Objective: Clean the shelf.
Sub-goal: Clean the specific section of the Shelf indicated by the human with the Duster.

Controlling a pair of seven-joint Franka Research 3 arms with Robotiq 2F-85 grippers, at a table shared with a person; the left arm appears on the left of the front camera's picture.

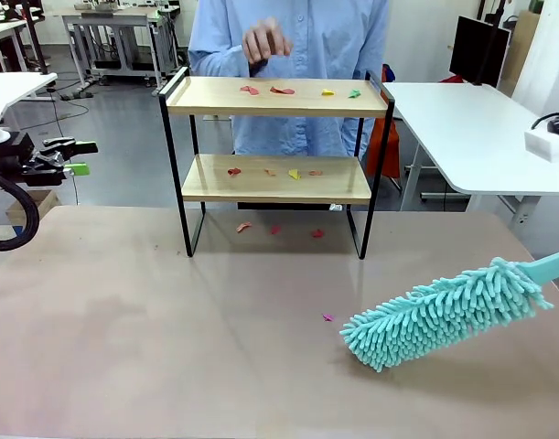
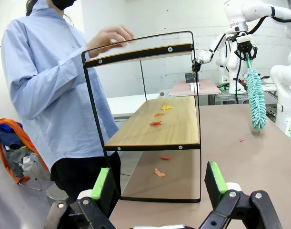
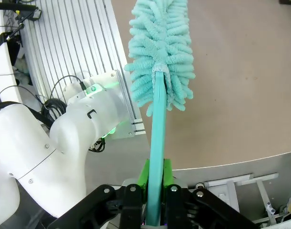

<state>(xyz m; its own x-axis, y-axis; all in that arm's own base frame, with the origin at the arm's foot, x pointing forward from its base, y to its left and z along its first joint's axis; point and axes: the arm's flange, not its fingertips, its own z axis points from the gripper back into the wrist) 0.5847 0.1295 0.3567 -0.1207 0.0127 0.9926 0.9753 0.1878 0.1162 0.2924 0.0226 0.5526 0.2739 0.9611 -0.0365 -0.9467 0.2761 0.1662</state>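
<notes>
Sweeping well means raising the duster (image 1: 444, 311), handle pinched in the right gripper (image 3: 155, 174), from the near table (image 1: 123, 320) and drawing it level along the shelf (image 1: 277, 192) standing mid-table, pushing paper scraps (image 1: 281, 91) off each board; left gripper (image 2: 159, 183) hangs spread; mind the person's hand (image 1: 265, 41) beyond

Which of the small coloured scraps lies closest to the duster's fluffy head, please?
The lone pink scrap on the table, just left of the teal duster; all others lie on the shelf boards or under it.
</notes>
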